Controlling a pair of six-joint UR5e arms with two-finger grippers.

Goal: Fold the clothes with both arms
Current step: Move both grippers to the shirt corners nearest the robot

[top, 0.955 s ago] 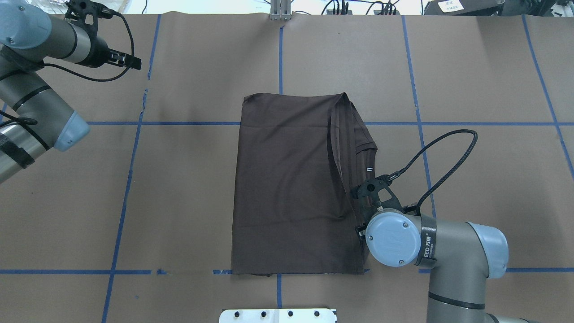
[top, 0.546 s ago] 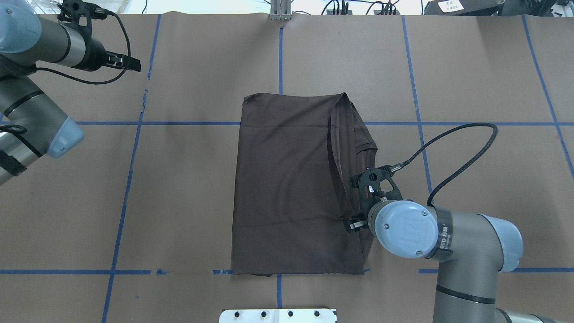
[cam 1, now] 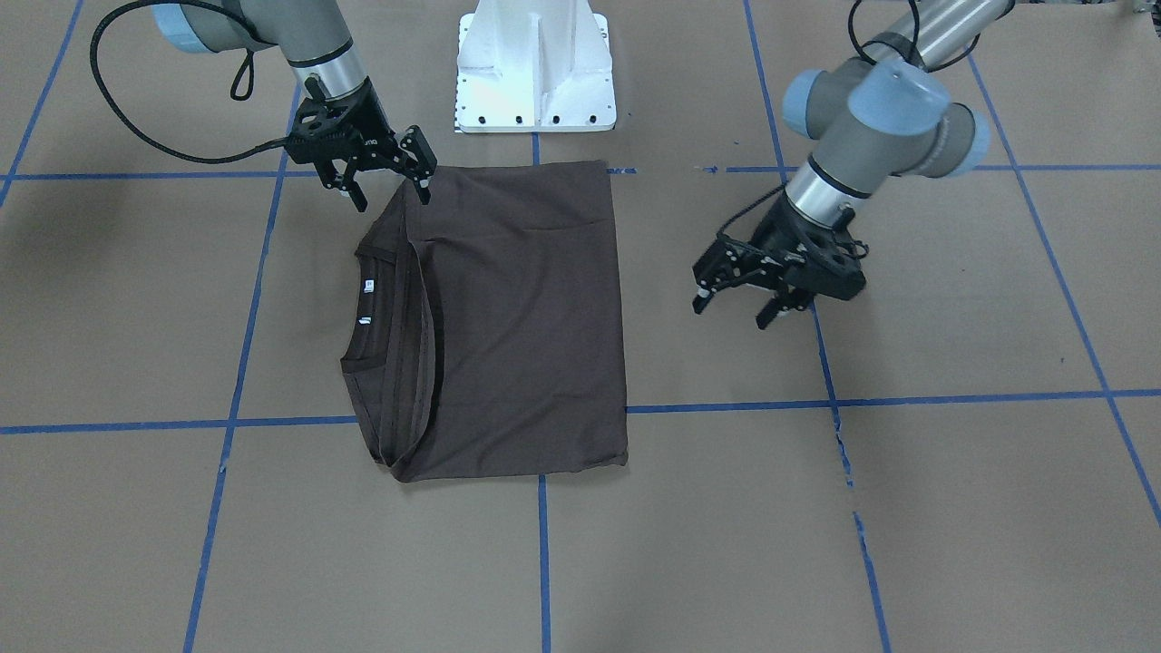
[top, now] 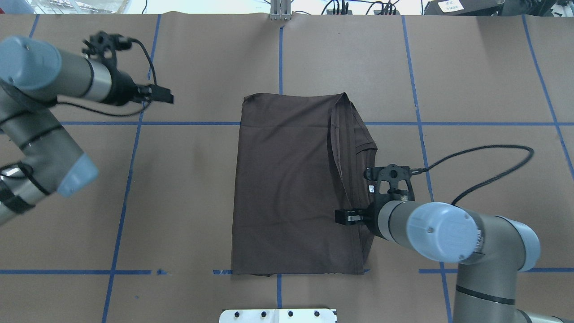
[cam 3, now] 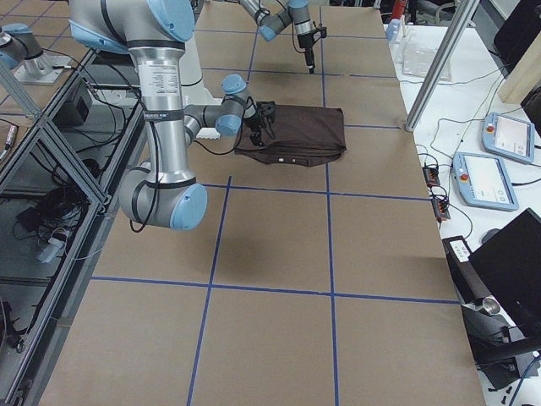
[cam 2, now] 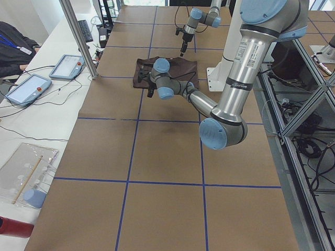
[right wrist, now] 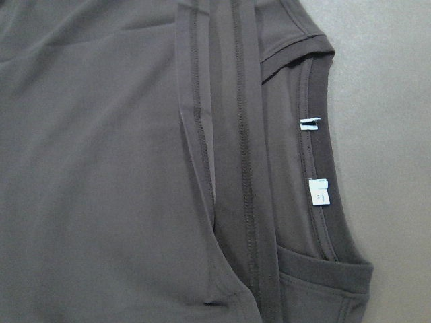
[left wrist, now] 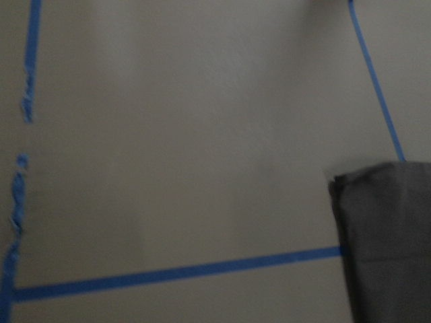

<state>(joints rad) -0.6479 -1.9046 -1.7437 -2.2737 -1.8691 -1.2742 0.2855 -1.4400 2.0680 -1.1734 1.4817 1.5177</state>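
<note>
The dark grey-brown T-shirt [top: 287, 188] lies folded into a rectangle at the table's middle, with its collar [right wrist: 316, 161] and white neck tags [cam 1: 366, 287] showing along its right side. My right gripper [cam 1: 390, 192] hovers open over the shirt's near right corner; one finger [cam 1: 423, 180] is above the cloth, the other off its edge. From overhead the right gripper [top: 344, 217] points left across the folded edge. My left gripper [cam 1: 733, 310] is open above bare table left of the shirt and holds nothing. In the left wrist view a shirt corner [left wrist: 384, 242] shows.
The white pedestal base [cam 1: 535, 68] stands at the robot's side of the table. Blue tape lines [top: 134, 123] grid the brown table cover. Tablets [cam 2: 26, 86] and a metal pole [cam 2: 78, 36] sit beyond the far edge. Bare table surrounds the shirt.
My left arm has swung in from the far left corner toward the shirt. My right wrist has turned, and its gripper has shifted left over the shirt's edge.
</note>
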